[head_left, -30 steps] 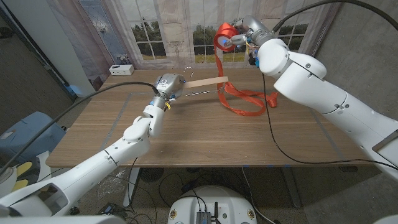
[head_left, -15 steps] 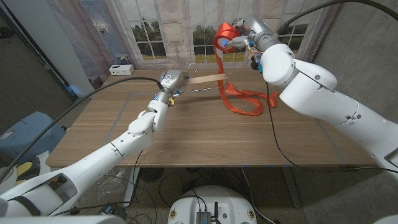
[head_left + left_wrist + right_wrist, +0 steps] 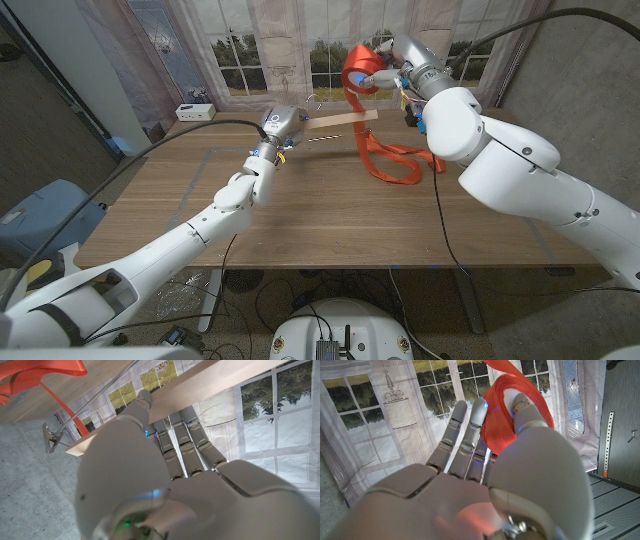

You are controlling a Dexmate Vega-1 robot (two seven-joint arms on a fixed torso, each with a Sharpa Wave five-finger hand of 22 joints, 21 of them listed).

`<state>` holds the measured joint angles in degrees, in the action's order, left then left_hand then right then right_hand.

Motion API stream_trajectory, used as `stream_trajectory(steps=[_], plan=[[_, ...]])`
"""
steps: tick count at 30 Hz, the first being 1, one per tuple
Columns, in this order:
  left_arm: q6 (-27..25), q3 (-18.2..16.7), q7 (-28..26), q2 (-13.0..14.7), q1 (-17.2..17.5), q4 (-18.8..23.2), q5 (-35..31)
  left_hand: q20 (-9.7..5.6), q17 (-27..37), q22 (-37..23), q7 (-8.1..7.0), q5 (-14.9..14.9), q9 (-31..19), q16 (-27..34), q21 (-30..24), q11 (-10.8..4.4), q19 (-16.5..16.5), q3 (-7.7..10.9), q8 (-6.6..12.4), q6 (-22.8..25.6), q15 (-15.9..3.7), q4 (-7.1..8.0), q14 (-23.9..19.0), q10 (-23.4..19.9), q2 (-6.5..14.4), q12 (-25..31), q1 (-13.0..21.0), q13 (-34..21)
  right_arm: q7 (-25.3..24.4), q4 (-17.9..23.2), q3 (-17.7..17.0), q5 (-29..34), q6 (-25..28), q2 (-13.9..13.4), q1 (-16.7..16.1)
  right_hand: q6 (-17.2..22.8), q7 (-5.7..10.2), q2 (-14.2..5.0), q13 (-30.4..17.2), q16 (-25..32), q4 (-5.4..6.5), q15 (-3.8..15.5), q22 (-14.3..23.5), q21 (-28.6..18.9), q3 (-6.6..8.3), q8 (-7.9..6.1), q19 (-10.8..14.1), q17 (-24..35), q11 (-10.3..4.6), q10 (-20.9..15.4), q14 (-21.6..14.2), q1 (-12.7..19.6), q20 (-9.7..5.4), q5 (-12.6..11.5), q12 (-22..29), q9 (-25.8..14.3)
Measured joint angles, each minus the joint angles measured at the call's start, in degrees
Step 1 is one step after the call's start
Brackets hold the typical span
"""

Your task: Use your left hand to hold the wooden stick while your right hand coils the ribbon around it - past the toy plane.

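**Holding stick and ribbon above the far edge of the table**

Gripping the wooden stick point(image 3: 338, 122), the left hand point(image 3: 281, 125) keeps it raised over the far part of the wooden table point(image 3: 300, 215). In the left wrist view the fingers point(image 3: 187, 442) lie side by side against the stick point(image 3: 210, 380) with the thumb on its other face; the hand's own bulk hides the contact. The stick is a pale, flat, straight slat, lying roughly level, with one end cut off at the picture's edge in the wrist view.

The right hand point(image 3: 392, 62) is high, beyond the table's far edge, pinching a roll of orange-red ribbon point(image 3: 362, 70). In the right wrist view the thumb presses the roll point(image 3: 512, 415) against nearly straight fingers point(image 3: 465, 425); much of the roll sits behind the thumb. A glossy strand hangs from the roll, crosses the stick's right end, and falls into loose loops on the table point(image 3: 392, 165). Whether it already wraps the stick cannot be told.
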<state>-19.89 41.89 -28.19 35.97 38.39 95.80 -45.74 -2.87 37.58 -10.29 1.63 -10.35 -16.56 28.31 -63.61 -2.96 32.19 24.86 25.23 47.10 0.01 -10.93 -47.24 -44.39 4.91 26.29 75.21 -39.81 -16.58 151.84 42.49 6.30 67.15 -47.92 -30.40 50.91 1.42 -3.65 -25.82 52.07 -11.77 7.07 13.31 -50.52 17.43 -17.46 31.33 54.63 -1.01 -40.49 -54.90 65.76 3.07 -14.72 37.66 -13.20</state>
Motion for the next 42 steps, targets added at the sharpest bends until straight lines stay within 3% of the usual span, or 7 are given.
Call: stream_trajectory(steps=[1, 14, 23, 34, 42], plan=[[-0.23, 0.10, -0.39, -0.25, -0.20, -0.22, -0.07, 0.00, 0.00, 0.00, 0.04, 0.00, 0.00, -0.01, 0.00, 0.02, 0.00, 0.00, 0.00, 0.17, 0.00, 0.00, -0.01, -0.27, 0.00, -0.01, 0.00, 0.00, -0.23, 0.61, -0.34, -0.17, 0.20, -0.13, -0.67, 0.11, -0.12, 0.00, 0.00, 0.01, 0.00, 0.00, 0.00, 0.00, 0.00, 0.01, 0.00, 0.00, 0.49, -0.50, 0.00, 0.00, 0.00, -0.14, 0.00, 0.00], [-0.95, 1.12, -3.31, -2.29, -2.56, -1.51, -1.15, 0.00, 0.03, 0.01, 0.01, 0.00, 0.00, 0.10, -0.50, 0.01, 0.00, 0.00, -0.33, 0.42, 0.06, 0.00, -0.47, -0.29, -0.06, -0.26, 0.06, -0.15, -2.99, 3.80, -6.66, -4.93, 0.72, -0.65, -9.07, 0.30, -0.30, 0.00, 0.00, 0.01, -0.24, -0.01, -0.27, -0.96, 0.24, 0.45, -0.22, 0.01, 0.61, -0.61, -0.20, 0.01, 0.22, -0.36, 0.00, -0.01], [-1.07, 1.43, -5.45, -3.21, -3.76, -1.83, -1.57, 0.00, 0.37, 0.25, 0.10, 0.00, 0.00, 0.09, -0.86, 0.00, 0.00, 0.00, -0.71, 0.73, 0.07, 0.00, -0.48, -0.29, -0.05, -0.45, 0.05, -0.16, -3.88, 4.24, -13.27, -9.96, 0.18, -0.22, -15.59, 0.49, -0.49, 0.01, 0.00, 0.29, -0.24, -0.01, -0.54, -1.40, 0.24, 0.67, -0.54, -0.23, 0.61, -0.61, -0.20, 0.01, 0.53, -0.36, 0.00, -0.06], [-0.43, 1.61, -7.25, -4.01, -4.43, -1.65, -1.72, -0.23, 0.37, 0.32, 0.21, 0.00, 0.00, 0.08, -1.43, -0.22, 0.24, 0.00, -0.84, 1.02, 0.08, -0.01, -0.49, -0.51, -0.04, -0.67, 0.04, -0.17, -4.61, 2.30, -19.70, -18.42, -1.63, 0.72, -21.09, 0.49, -0.49, 0.02, 0.00, 0.52, 0.03, -0.06, -0.80, -1.84, -0.03, 0.88, -1.32, -0.80, 0.71, -0.71, -0.15, 0.02, 0.89, -0.80, 0.00, -0.27], [-0.07, 1.53, -8.69, -4.15, -4.28, -0.72, -1.92, -0.23, 0.53, 0.29, 0.21, 0.00, 0.00, -0.21, -1.51, -0.22, 0.23, 0.01, -0.84, 1.03, 0.08, -0.01, -0.89, -0.51, -0.03, -0.88, 0.03, -0.60, -4.38, -0.57, -23.33, -24.11, -2.41, 1.30, -23.32, 0.50, -0.50, 0.02, 0.00, 0.96, 0.26, -0.72, -1.07, -2.12, -0.26, 1.15, -2.08, -1.58, 0.71, -0.71, 0.60, 0.02, 1.04, -0.80, 0.00, -0.31]])
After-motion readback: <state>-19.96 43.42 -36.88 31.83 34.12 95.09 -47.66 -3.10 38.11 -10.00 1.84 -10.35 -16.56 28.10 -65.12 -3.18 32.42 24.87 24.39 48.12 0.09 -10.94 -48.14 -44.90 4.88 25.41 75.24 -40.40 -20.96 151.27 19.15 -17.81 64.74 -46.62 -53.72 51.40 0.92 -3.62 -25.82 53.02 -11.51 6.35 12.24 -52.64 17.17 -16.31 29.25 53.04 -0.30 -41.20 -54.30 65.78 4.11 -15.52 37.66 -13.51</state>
